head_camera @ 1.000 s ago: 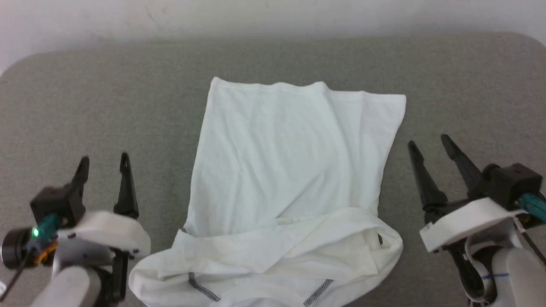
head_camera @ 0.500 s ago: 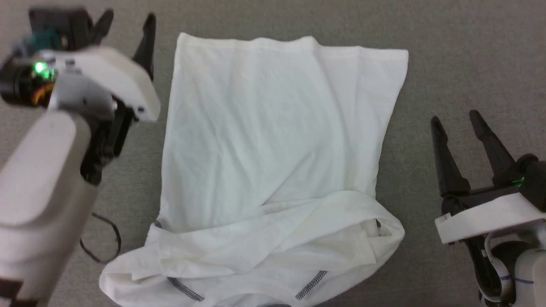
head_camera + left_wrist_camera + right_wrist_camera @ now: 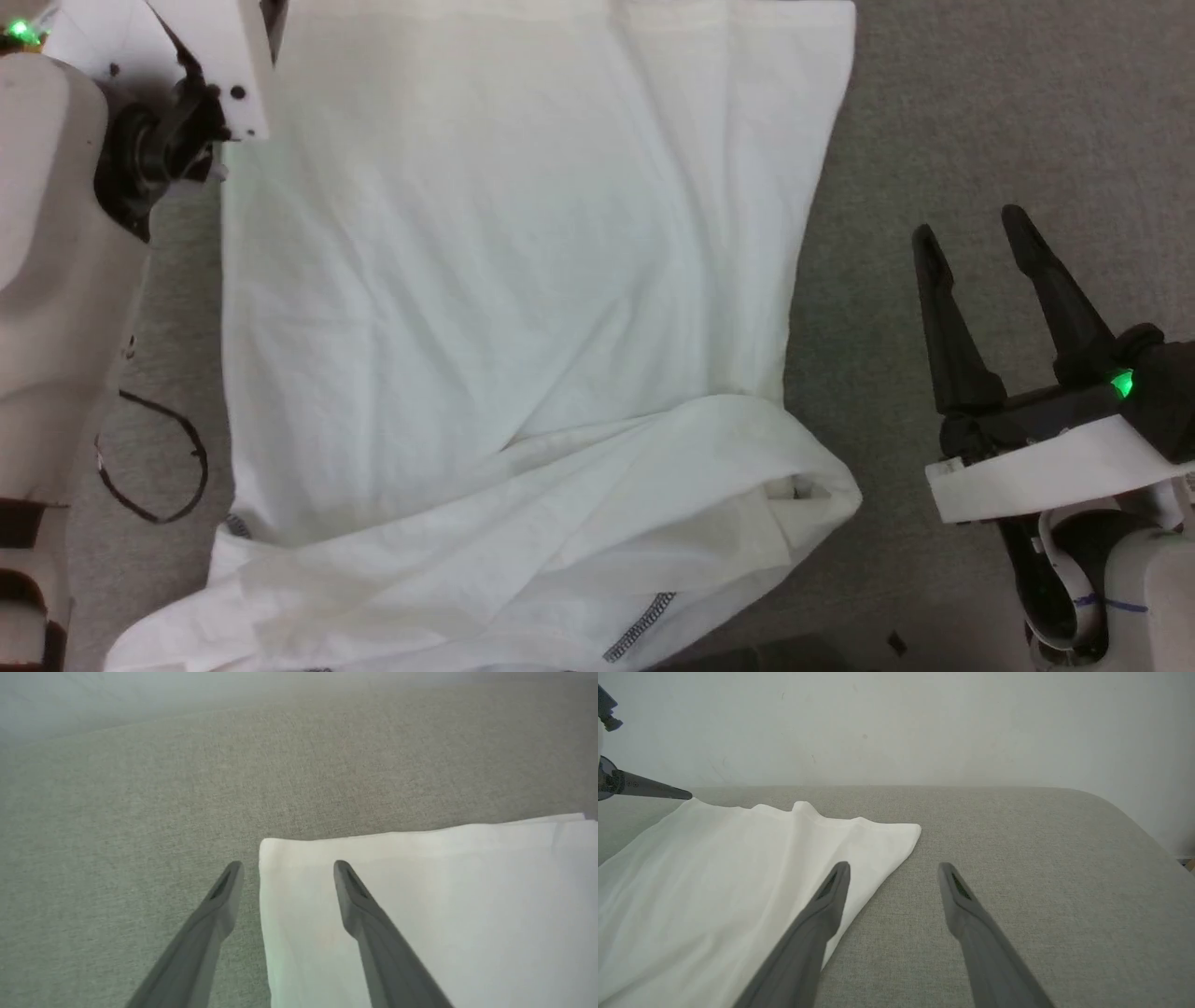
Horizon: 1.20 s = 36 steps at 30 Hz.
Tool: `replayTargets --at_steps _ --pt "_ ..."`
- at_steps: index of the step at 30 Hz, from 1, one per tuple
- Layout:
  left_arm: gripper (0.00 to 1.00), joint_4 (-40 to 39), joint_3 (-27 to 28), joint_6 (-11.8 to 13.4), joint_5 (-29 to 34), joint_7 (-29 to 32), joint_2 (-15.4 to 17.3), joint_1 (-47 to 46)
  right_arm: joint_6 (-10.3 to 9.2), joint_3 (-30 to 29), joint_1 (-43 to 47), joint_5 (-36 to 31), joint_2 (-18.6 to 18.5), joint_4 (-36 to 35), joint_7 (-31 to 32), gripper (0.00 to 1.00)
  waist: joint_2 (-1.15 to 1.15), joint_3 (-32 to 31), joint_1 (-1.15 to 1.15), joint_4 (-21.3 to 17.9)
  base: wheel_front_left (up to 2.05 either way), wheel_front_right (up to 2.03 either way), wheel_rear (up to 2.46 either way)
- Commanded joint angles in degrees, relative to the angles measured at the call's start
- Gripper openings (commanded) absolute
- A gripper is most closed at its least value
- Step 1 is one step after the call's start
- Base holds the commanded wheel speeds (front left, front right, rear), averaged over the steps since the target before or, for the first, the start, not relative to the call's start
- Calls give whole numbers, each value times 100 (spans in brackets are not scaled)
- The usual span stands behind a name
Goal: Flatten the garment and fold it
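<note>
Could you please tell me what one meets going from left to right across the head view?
The left forearm, then the garment, then bare grey surface, then the right claw.

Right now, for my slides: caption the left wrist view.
Open left gripper straddles an edge of the white garment near its corner, on a grey fabric surface.

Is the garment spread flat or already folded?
Mostly spread: the garment lies open on the grey surface, but its near end is bunched and turned over.
</note>
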Motion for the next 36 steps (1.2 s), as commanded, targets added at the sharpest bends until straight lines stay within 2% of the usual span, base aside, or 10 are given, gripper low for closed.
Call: replayTargets --at_steps 1,8,11,12,13,14,17,23,28,36 --pt "100 120 -23 -27 -34 116 58 -91 -5 33 -70 39 15 -13 -45 100 0 327 -1 -316 0 0 0" --pt "100 555 -258 -124 0 718 288 -26 -5 134 -111 86 15 25 -133 100 0 523 -1 -512 0 0 0" --pt "100 732 -415 -256 -184 1340 255 155 -5 106 -79 72 15 52 -156 100 0 547 -1 -539 0 0 0" --pt "69 770 -447 -283 -272 1569 235 213 -5 91 -71 71 15 56 -166 100 0 553 -1 -544 0 0 0" --pt "12 792 -470 -278 -344 1762 217 269 -5 80 -65 70 15 60 -172 100 0 554 -1 -545 0 0 0" --pt "0 801 -492 -263 -409 1945 200 326 -5 67 -60 77 15 64 -170 100 0 553 -1 -542 0 0 0" --pt "0 679 -496 -159 -476 2078 168 427 -5 45 -71 99 16 76 -135 100 0 538 -1 -523 0 0 0" --pt "0 469 -436 -2 -337 1566 191 505 -5 28 -201 212 16 182 95 100 0 401 -1 -419 0 0 0" --pt "0 193 -330 81 -34 507 219 471 -5 -213 -783 390 -5 647 611 100 0 164 -1 -225 0 0 0" --pt "0 -216 -215 -61 111 -378 188 256 -5 -330 -2436 1117 -783 2265 1996 100 0 8 -1 143 0 0 0"
